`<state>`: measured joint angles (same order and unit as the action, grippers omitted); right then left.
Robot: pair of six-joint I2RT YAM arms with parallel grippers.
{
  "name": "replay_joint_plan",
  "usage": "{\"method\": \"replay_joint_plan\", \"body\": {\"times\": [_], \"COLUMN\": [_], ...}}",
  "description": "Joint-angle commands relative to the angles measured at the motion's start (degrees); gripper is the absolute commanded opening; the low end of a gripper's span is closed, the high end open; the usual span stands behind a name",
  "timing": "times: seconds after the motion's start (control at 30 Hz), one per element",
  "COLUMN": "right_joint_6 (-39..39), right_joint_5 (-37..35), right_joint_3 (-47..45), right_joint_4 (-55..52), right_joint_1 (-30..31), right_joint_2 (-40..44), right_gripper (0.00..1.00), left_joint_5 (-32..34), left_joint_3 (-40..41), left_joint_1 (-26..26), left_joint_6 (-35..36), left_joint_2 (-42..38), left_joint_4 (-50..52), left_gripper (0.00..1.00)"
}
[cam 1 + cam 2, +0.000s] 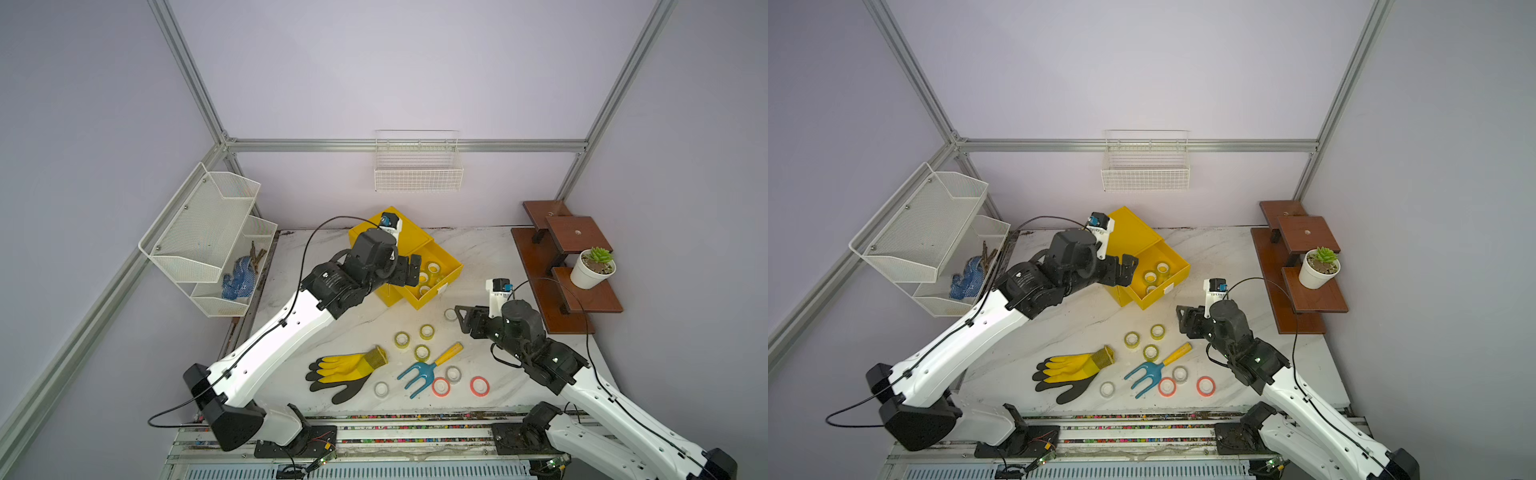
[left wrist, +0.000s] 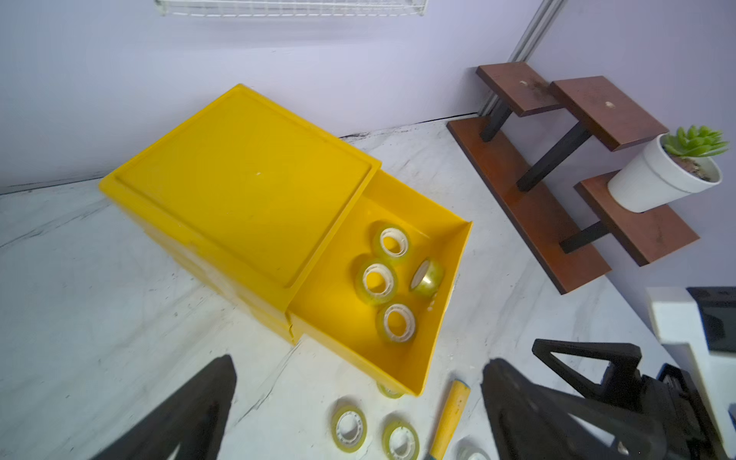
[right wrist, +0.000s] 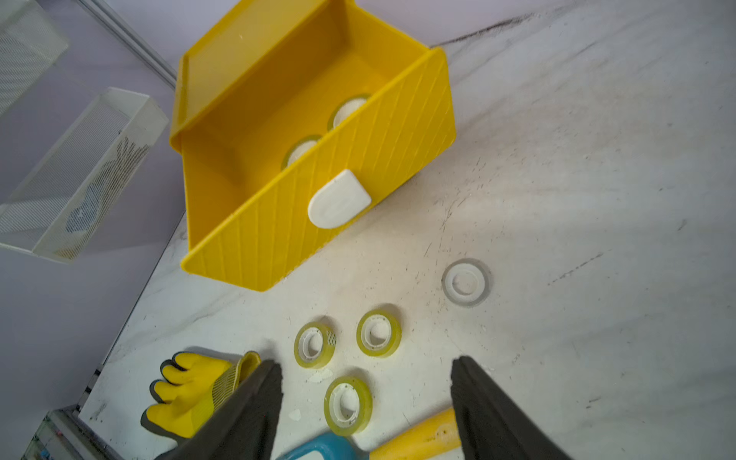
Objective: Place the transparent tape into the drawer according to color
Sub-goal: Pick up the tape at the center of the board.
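While my left tool (image 1: 413, 270) hangs wide and empty over the open drawer (image 3: 382, 135) holding four yellow-green tape rolls (image 2: 376, 280), I judge this drop-off done, so my half-open, empty right tool (image 1: 465, 320) should next close on one of three matching rolls (image 3: 378, 332) at the drawer's six o'clock.

glossy ribbed yellow plastic drawer (image 3: 259, 239)

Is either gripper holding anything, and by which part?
Nothing is held. The left gripper is open by the drawer; the right gripper is open above a yellow-green tape roll.
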<state>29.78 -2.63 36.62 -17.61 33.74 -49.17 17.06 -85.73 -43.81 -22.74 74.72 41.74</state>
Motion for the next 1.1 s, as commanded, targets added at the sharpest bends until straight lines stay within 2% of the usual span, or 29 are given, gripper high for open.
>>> {"method": "replay_joint_plan", "body": {"times": [0.0,0.13,0.3,0.6,1.07], "right_joint_6": [0.8,1.1,-0.6,-4.4,-5.9], "right_joint_5": [6.0,8.0,7.9,7.3,0.6], "right_joint_3": [-2.5,-4.2,-3.0,3.2,6.9], "right_joint_4": [3.2,9.0,12.8,8.7,5.3], "right_joint_1": [-0.1,1.6,4.9,11.1,15.5], "right_joint_2": [-2.8,-9.0,-17.8,-31.4,-38.7], "right_gripper": [0.72,0.71,0.71,0.71,0.72], "left_joint_5": [7.0,11.1,11.1,10.8,9.8], "left_joint_3": [8.2,17.4,25.3,26.9,27.9], "left_joint_1": [0.7,2.1,4.5,6.9,7.9], "left_joint_6": [0.4,-3.7,-6.9,-8.4,-8.6], "left_joint_2": [-6.0,-11.9,-17.5,-17.3,-15.7], "left_joint_4": [-3.7,-2.7,-3.4,-1.5,-1.7], "left_gripper": [1.0,1.0,1.0,1.0,1.0]}}
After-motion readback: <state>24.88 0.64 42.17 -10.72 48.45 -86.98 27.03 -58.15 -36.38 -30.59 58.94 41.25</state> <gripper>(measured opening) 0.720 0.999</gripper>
